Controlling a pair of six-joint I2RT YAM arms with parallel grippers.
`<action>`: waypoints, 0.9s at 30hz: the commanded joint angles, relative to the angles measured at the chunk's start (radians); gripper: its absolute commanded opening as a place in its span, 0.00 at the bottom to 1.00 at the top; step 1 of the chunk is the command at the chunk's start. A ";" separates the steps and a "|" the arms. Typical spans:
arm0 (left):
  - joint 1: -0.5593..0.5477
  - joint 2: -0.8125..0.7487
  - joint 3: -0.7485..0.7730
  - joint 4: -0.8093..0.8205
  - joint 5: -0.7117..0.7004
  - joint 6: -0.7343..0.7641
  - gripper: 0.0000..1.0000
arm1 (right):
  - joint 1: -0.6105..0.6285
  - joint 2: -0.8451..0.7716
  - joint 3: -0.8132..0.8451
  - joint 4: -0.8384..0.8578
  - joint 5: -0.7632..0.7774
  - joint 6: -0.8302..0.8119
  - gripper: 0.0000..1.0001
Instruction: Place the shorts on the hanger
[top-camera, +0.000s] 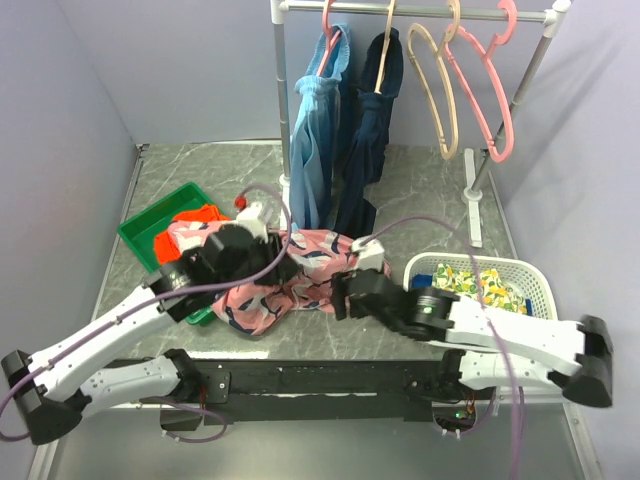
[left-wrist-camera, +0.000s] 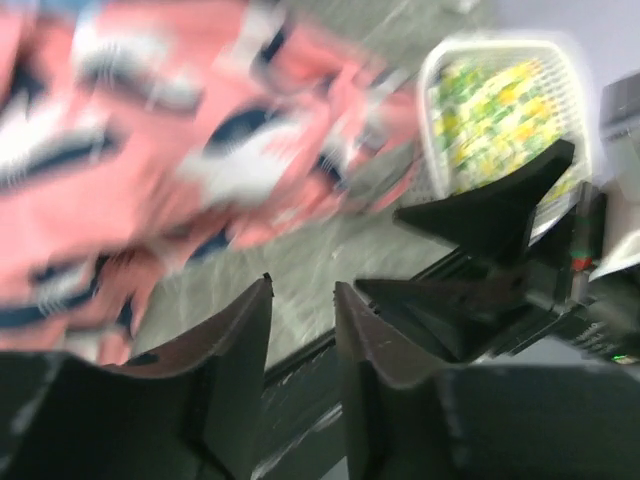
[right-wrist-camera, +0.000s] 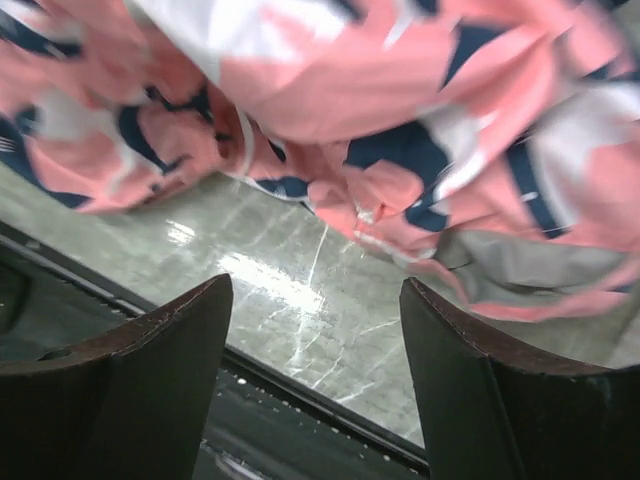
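The pink shorts (top-camera: 300, 262) with navy and white shapes lie bunched on the table, between the two arms. My left gripper (top-camera: 258, 268) hovers over their left part. In the left wrist view its fingers (left-wrist-camera: 250, 335) stand a narrow gap apart with nothing between them, and the shorts (left-wrist-camera: 150, 130) are blurred above them. My right gripper (top-camera: 338, 297) sits at the shorts' right edge. Its jaws (right-wrist-camera: 315, 285) are wide open over bare table, just short of the shorts (right-wrist-camera: 400, 120). The beige hanger (top-camera: 440, 95) hangs on the rack at the back.
A rail (top-camera: 420, 12) at the back holds a light-blue garment (top-camera: 318, 130), a navy garment (top-camera: 372, 120) and pink hangers (top-camera: 490, 105). A green tray (top-camera: 150, 222) with an orange cloth is on the left. A white basket (top-camera: 520, 272) with lemon-print cloth is on the right.
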 joint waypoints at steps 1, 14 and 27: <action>-0.024 -0.034 -0.176 -0.067 -0.013 -0.109 0.38 | 0.043 0.089 -0.041 0.058 0.118 0.106 0.75; -0.060 0.194 -0.349 0.137 -0.364 -0.276 0.59 | 0.013 0.348 -0.081 0.208 0.216 0.137 0.81; -0.061 0.449 -0.358 0.237 -0.474 -0.373 0.22 | 0.002 0.497 -0.099 0.265 0.290 0.178 0.52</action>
